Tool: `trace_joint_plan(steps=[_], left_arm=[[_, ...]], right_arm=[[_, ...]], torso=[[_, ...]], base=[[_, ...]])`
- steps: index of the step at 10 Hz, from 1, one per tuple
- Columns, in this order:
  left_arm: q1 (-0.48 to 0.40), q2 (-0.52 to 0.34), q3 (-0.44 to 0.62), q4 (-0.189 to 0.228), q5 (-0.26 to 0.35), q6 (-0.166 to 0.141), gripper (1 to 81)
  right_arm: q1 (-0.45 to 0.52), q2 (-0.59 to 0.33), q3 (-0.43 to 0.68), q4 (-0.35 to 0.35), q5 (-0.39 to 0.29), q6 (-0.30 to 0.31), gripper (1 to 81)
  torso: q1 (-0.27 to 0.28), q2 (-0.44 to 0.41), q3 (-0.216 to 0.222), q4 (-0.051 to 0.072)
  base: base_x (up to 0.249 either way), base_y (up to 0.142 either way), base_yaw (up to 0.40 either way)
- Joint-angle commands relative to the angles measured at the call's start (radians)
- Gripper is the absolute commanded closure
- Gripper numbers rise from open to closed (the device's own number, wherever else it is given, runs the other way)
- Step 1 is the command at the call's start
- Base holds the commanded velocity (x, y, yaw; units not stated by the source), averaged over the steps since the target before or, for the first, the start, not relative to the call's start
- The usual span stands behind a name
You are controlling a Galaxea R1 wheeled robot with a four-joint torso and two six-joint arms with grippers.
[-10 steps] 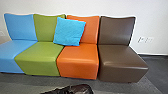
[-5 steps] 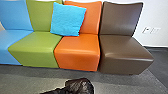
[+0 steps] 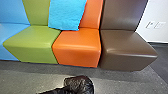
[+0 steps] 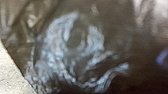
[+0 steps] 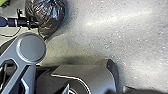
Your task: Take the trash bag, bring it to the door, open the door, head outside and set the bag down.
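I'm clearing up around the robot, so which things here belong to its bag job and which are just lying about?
For the job:
- dark, shiny trash bag

Not for the job:
- bright blue cushion
- blue seat
- green seat
- orange seat
- brown seat

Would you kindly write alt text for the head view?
A black trash bag shows at the bottom, in front of blue, green, orange and brown seats in a row. A bright blue cushion leans where green meets orange.
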Motion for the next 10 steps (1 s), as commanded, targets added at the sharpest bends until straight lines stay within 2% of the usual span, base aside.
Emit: trace_joint_plan(steps=[1,4,5,6,10], left_arm=[[-0.08,0.001,-0.03,0.0,0.051,0.007,1.0],[-0.043,0.04,-0.138,0.004,0.057,0.011,1.0],[-0.04,0.037,-0.136,0.003,0.052,0.014,1.0],[-0.04,0.035,-0.133,0.004,0.052,0.016,81.1],[-0.037,0.031,-0.135,0.001,0.06,0.016,81.1]], right_arm=[[0.051,-0.07,0.042,0.01,-0.08,0.002,1.0],[0.051,-0.072,0.047,0.01,-0.08,0.002,1.0],[0.051,-0.068,0.047,0.008,-0.08,0.002,1.0],[0.051,-0.065,0.045,0.01,-0.08,0.002,1.0],[0.051,-0.055,0.039,0.008,-0.08,0.002,1.0]], torso=[[0.0,0.0,-0.086,0.0],[0.001,0.0,-0.189,0.0],[0.001,0.0,-0.13,0.0],[0.0,0.0,-0.153,0.001],[0.0,-0.001,-0.167,0.002]], base=[[0.0,0.0,0.0],[0.0,0.0,0.0],[0.0,0.0,0.0],[0.0,0.0,0.0],[0.0,0.0,0.0]])
